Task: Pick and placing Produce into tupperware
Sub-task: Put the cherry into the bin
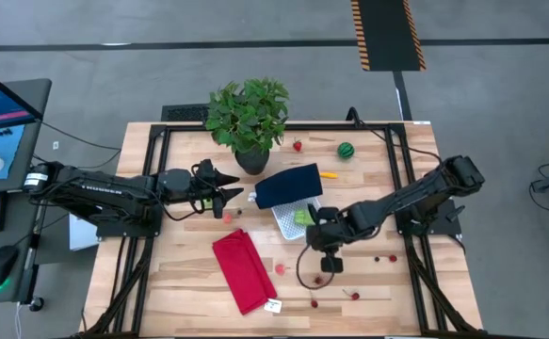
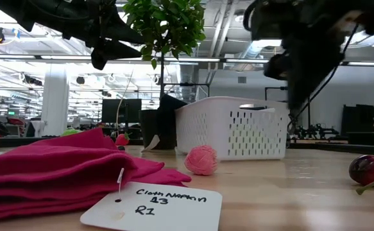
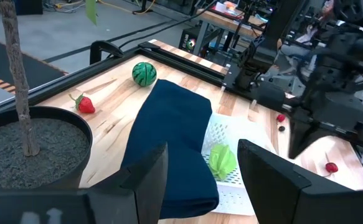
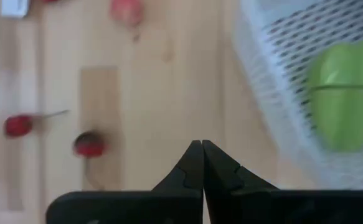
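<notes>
Looking from the front edge of the table (image 1: pixel 189 282) toward the back: the closest stuff is a red cloth (image 1: pixel 243 271) with a paper tag (image 2: pixel 151 206), plus a handful of tiny red berries (image 1: pixel 317 280) scattered around the front right. In the low view there's also a pink fuzzy ball (image 2: pixel 201 160) and a dark cherry (image 2: pixel 369 170) sitting on the wood. Those berries look light and hard, probably plastic, and round enough to roll or squirt out of a pinch, so I'd come straight down and squeeze across the body, not the thin stem.

Next up, the right claw (image 1: pixel 330 252) hangs just above the bare wood beside the white tupperware (image 1: pixel 289 218), fingers pressed fully together with nothing between them. A green piece (image 4: pixel 343 102) is already lying inside the basket.

The dark blue cloth (image 1: pixel 287 185) leans across the back half of the tupperware, so it partly covers the opening.

The left claw (image 1: pixel 229 194) sits on the left of the blue cloth, fingers partly open, holding nothing.

Farther back: an orange piece (image 1: pixel 329 174), a strawberry (image 1: pixel 298 146), and a striped green ball (image 1: pixel 347 150) near the potted plant (image 1: pixel 248 118). The ball looks smooth, so grip across its widest part.
</notes>
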{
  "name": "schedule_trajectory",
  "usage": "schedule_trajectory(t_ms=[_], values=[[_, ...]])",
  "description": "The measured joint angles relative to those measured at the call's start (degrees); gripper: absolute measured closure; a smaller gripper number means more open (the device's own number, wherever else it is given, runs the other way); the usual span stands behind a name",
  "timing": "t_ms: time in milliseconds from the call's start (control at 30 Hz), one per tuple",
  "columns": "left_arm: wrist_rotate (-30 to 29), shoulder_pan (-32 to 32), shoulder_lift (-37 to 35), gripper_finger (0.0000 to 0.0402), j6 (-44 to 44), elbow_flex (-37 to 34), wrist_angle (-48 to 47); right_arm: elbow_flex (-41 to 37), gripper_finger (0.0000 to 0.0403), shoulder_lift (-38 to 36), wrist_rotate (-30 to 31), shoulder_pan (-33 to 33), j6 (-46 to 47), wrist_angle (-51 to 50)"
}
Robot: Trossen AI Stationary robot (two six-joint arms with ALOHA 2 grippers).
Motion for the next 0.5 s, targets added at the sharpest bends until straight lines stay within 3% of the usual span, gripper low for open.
schedule_trajectory(t_ms=[500], values=[[0.0, 0.0, 0.0, 0.0217, 0.0, 0.0, 0.0, 0.0, 0.0313, 0.0, 0.8, 11.7, 15.0, 0.4]])
